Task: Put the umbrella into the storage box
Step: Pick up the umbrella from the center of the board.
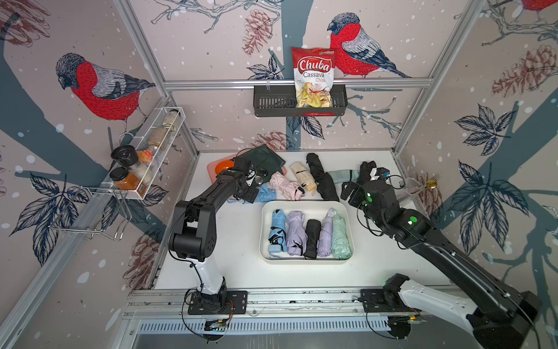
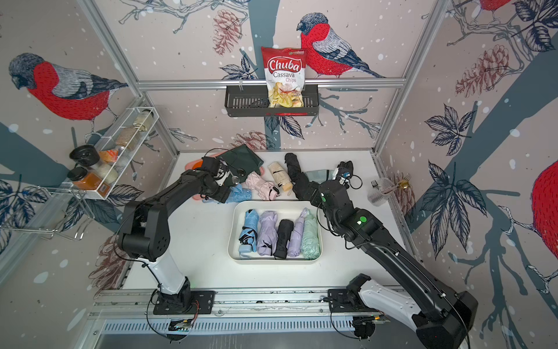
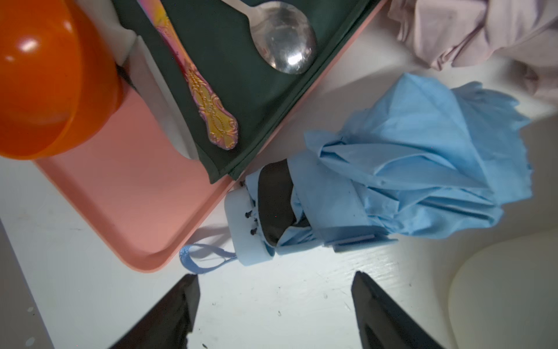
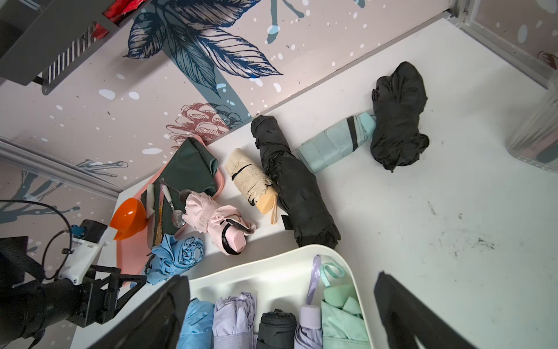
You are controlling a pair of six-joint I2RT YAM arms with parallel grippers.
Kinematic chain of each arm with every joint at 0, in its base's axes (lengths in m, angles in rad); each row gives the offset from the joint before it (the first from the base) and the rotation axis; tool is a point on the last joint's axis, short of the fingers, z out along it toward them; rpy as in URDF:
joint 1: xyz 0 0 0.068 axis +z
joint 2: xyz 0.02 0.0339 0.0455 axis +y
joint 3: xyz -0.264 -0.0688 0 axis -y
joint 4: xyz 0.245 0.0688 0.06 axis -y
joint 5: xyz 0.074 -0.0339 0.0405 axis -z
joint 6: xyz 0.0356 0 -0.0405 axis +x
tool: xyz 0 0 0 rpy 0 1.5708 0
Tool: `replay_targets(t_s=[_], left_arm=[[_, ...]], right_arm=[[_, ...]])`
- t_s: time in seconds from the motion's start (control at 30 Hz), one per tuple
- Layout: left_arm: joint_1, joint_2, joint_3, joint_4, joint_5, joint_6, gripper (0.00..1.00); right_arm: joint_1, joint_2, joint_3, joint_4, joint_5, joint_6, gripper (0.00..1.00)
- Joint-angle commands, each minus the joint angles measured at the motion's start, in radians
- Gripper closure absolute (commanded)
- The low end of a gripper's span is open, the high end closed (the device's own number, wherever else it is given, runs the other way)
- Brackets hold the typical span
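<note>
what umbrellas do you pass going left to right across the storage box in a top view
In the storage box, in a top view: blue umbrella → wide lilac umbrella → black umbrella → slim lilac umbrella → mint umbrella

Your storage box [image 1: 302, 207] is off-white. In it are a sky-blue umbrella [image 1: 278, 225], two lilac umbrellas [image 1: 295, 232], a black umbrella [image 1: 312, 238] and a mint umbrella [image 1: 341, 238]. Outside it you see a pale pink umbrella [image 4: 211, 217], a cream umbrella [image 4: 247, 176], a salmon tray [image 3: 120, 196] and an orange bowl [image 3: 45, 75].
</note>
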Motion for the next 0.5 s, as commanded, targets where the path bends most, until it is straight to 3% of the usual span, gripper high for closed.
replay_targets(t_s=[0.0,0.23,0.47], left_arm=[[0.0,0.029,0.03,-0.033,-0.011,0.044,0.17],[-0.046,0.085,0.066,-0.045,-0.025,0.109,0.07],[-0.109,0.14,0.136,-0.066,-0.032,0.173,0.05]], right_arm=[[-0.005,-0.022,-0.014,-0.001,0.02,0.008,0.0],[-0.027,-0.025,-0.023,0.002,0.013,0.003,0.0],[-0.036,-0.027,-0.021,0.002,0.011,0.0,0.0]])
